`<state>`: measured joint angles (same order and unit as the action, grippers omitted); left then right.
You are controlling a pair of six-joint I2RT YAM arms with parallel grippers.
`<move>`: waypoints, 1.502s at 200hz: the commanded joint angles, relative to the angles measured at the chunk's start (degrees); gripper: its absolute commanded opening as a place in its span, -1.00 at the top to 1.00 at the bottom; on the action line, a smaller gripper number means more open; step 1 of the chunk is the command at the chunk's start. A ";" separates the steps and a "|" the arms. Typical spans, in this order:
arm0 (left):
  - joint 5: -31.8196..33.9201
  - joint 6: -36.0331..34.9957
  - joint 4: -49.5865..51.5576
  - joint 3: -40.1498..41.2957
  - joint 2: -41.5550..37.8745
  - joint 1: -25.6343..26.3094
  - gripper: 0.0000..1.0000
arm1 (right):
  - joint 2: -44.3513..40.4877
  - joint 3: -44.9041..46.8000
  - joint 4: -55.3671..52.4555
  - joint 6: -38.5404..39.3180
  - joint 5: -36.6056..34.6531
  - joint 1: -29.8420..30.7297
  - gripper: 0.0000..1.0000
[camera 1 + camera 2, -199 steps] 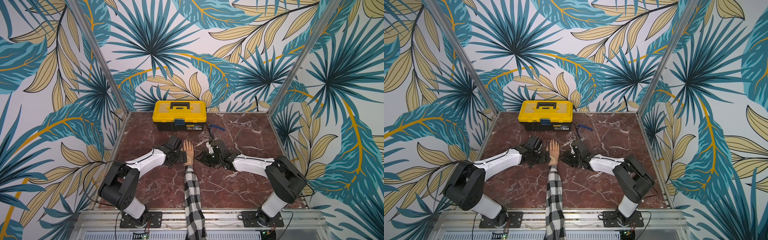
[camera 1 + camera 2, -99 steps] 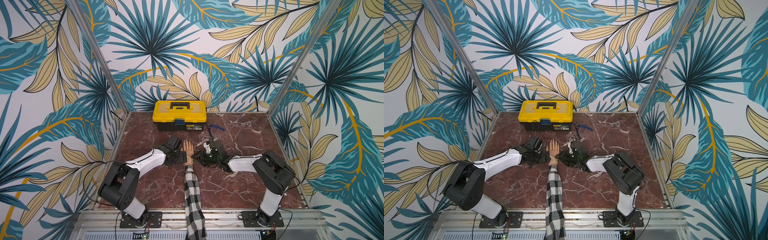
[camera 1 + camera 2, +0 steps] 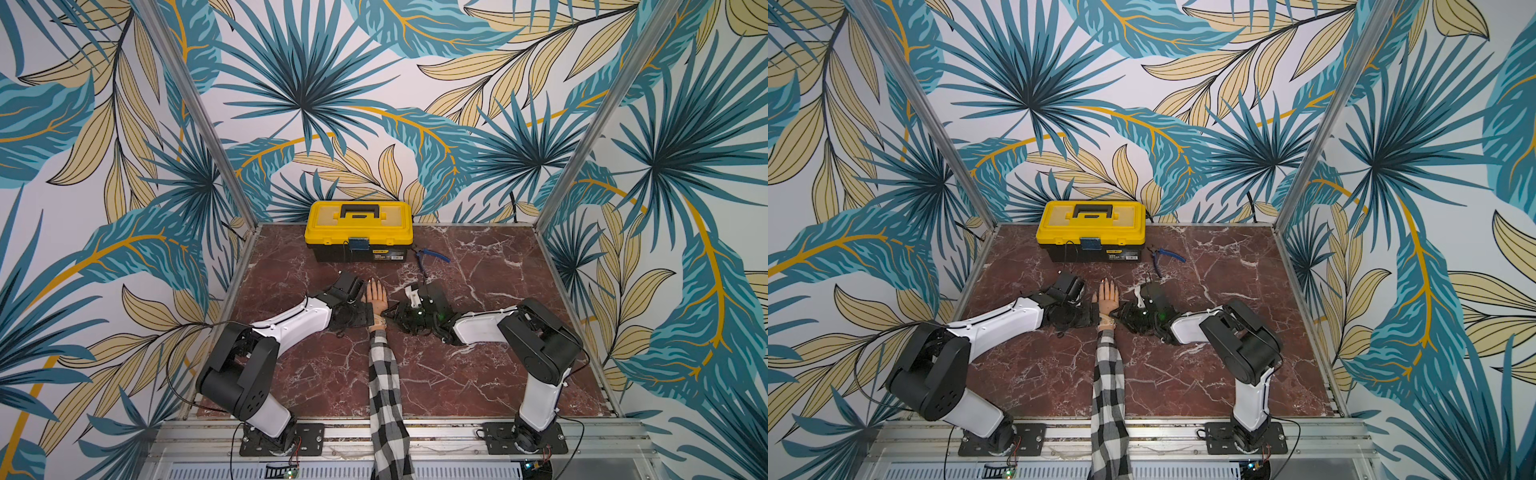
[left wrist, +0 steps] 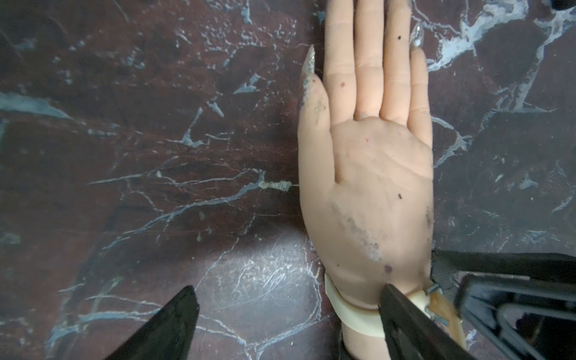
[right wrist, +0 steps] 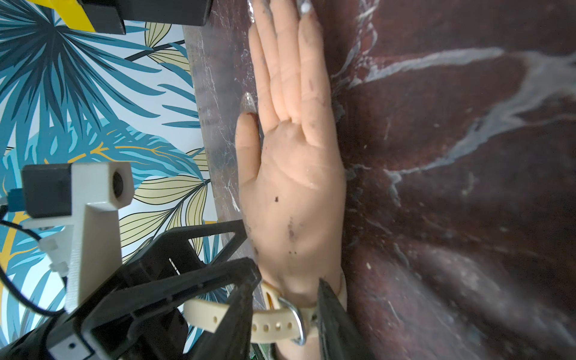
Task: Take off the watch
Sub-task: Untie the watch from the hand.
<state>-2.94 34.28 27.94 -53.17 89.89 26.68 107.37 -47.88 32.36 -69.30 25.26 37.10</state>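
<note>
A mannequin hand (image 3: 376, 297) lies palm up on the marble table, its arm in a checked sleeve (image 3: 384, 386). The watch (image 5: 274, 324) shows only as a cream strap with a metal buckle round the wrist, small in both top views (image 3: 378, 321) (image 3: 1106, 320). My right gripper (image 5: 280, 314) is at the wrist from the right, jaws partly apart, straddling the buckle and the holed strap end. My left gripper (image 4: 286, 311) is open at the wrist's left. One of its fingers (image 4: 402, 314) lies over the strap (image 4: 352, 314); the other is above bare table. The watch face is hidden.
A yellow and black toolbox (image 3: 359, 230) stands shut at the back of the table. Blue-handled pliers (image 3: 432, 255) lie to its right. Metal frame posts and leaf-patterned walls close in the table's sides and back.
My right arm has swung inward toward the wrist and its jaws have narrowed a little around the strap. The left arm and the mannequin hand have not moved.
</note>
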 commanded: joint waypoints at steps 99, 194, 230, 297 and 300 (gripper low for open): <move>0.74 -0.62 0.18 -0.23 -0.30 -0.25 -0.85 | -2.42 -2.31 5.08 -5.03 4.86 2.29 0.40; -0.43 -1.23 0.36 -0.35 -3.90 -2.85 -0.85 | -8.39 -0.74 -6.41 2.32 1.32 1.31 0.44; -1.63 -1.85 0.36 -0.93 -5.60 -4.78 -0.86 | -8.39 -1.19 -12.98 6.48 -0.53 1.22 0.49; -2.41 -1.68 0.36 -0.58 -5.82 -5.13 -0.86 | -5.36 -3.69 -17.05 9.77 -1.46 1.17 0.54; -2.42 -1.68 0.36 -0.58 -5.78 -5.10 -0.86 | -5.19 -3.90 -17.17 9.85 -1.56 1.15 0.54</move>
<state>-4.73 33.19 28.36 -53.19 85.17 21.80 100.09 -50.28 17.80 -61.84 24.56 38.35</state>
